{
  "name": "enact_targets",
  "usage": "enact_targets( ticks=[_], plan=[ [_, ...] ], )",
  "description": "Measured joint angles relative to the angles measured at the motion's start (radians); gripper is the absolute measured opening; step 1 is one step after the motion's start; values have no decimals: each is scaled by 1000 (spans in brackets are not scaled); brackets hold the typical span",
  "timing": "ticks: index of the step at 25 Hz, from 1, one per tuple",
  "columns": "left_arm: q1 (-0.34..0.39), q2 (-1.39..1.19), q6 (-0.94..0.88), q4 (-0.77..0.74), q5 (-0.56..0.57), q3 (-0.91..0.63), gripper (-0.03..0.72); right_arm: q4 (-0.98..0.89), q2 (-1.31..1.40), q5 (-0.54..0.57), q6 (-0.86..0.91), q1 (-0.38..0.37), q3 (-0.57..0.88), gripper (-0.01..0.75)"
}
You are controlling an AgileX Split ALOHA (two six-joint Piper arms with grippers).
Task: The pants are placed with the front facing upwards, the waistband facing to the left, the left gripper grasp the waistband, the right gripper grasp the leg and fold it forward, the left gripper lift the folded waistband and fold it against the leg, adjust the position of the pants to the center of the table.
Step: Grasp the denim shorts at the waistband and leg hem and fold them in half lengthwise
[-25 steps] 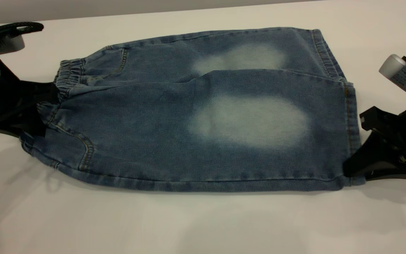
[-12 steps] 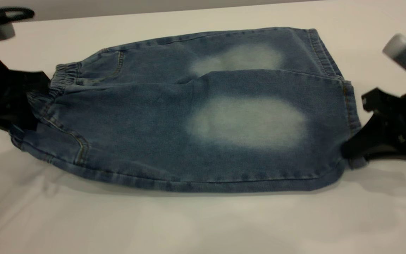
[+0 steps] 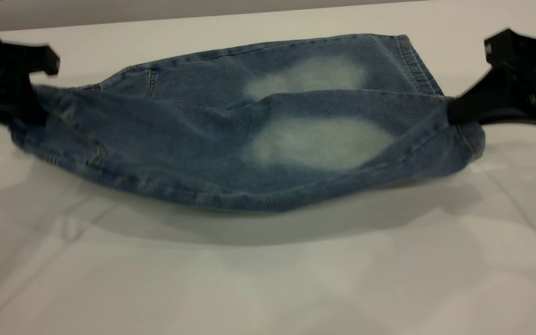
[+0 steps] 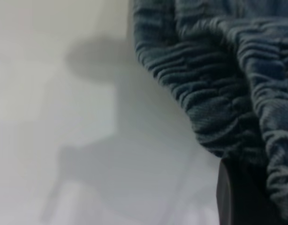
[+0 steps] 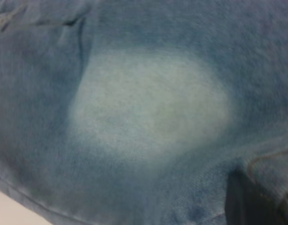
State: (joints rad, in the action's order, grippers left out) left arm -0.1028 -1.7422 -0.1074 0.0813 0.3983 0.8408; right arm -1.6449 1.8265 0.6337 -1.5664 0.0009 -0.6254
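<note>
item: the pants [image 3: 249,135], blue denim with two pale oval patches, front side up, slung between two claws above the table [image 3: 268,279]; near long edge sags in a curve with shadow beneath it, far long edge lies on or close to the tabletop. open room: broad bare table on the near side, a narrower strip behind. change from half a second ago: both ends are higher, the near edge has left the surface and the cloth is bowed rather than flat. the left gripper [image 3: 30,114], at the exterior view's left, is pinched onto the waistband [image 4: 205,93], whose gathered ridges take up the right part of its wrist view. the right gripper [image 3: 454,114], at the right, is clamped on the leg-end corner; its wrist view shows a pale patch close up.
</note>
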Motion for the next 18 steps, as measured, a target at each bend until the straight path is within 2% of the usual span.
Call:
enact_targets(
  ticks=[6,11,18],
  plan=[
    [0,-2,-1,12,-51,41,152,123,0,0,114,-1,-121,15],
    [0,-2,-1,62,-99,41,152,132,0,0,152,-1,-212,15],
    [0,-2,7,214,-88,45,152,132,0,-7,161,-1,-287,15]
  ],
)
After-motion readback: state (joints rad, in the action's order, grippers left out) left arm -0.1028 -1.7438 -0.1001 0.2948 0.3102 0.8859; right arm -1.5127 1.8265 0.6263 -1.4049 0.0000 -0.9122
